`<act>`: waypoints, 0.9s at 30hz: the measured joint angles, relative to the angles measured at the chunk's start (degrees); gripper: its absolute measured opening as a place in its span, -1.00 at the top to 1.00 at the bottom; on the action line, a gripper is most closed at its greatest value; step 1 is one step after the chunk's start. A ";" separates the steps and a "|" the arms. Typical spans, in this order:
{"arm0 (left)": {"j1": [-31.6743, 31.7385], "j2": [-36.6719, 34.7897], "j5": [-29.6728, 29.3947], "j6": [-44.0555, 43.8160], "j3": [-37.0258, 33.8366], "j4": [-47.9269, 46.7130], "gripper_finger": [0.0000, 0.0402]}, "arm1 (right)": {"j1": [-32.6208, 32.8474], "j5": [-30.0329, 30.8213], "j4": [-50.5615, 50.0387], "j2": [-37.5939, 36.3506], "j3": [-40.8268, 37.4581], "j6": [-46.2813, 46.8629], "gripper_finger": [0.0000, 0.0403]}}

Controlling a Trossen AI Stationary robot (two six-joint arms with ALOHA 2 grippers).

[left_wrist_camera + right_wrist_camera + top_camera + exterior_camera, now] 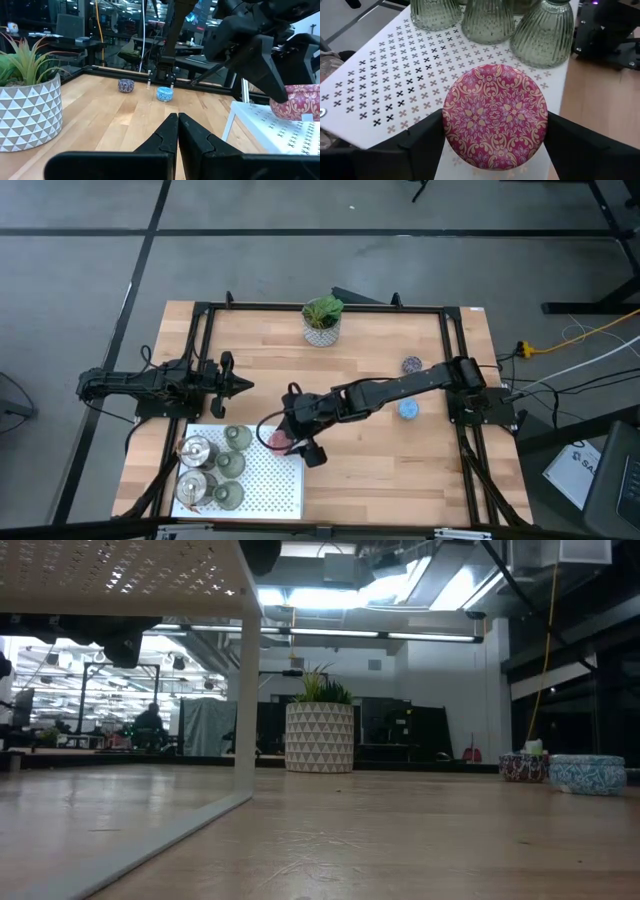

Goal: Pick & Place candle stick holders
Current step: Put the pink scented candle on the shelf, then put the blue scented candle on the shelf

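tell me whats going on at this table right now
The right hand has the pink holder between its fingers, at the edge of the white perforated tray. Three olive-grey holders and two silver ones already stand on that tray. The blue holder and the speckled purple holder wait on the wood near the right arm's base. The left hand is shut and idle, beside the tray.

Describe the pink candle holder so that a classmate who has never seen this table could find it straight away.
Start at the white perforated tray at the table's near left. At its right edge, the right end effector holds the pink holder between its fingers above the tray. Its lid bears a red-pink floral pattern, unlike the ribbed olive-grey holders and shiny silver holders nearby.
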 joint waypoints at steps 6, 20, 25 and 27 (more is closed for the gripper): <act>0.00 0.00 0.00 0.00 -0.01 0.05 0.97 | 0.09 -0.31 0.60 0.00 0.00 -0.42 -0.62; 0.00 0.00 0.00 0.00 0.01 0.06 0.97 | -0.35 -2.03 -3.88 -2.96 1.34 -0.87 -0.71; 0.00 0.00 0.00 -0.01 0.00 0.07 0.97 | -1.10 -5.15 -15.29 -8.51 5.49 -1.56 -0.69; 0.00 0.00 0.00 -0.01 -0.01 -0.05 0.97 | -1.36 -4.30 -20.62 -10.63 6.56 -2.46 -0.69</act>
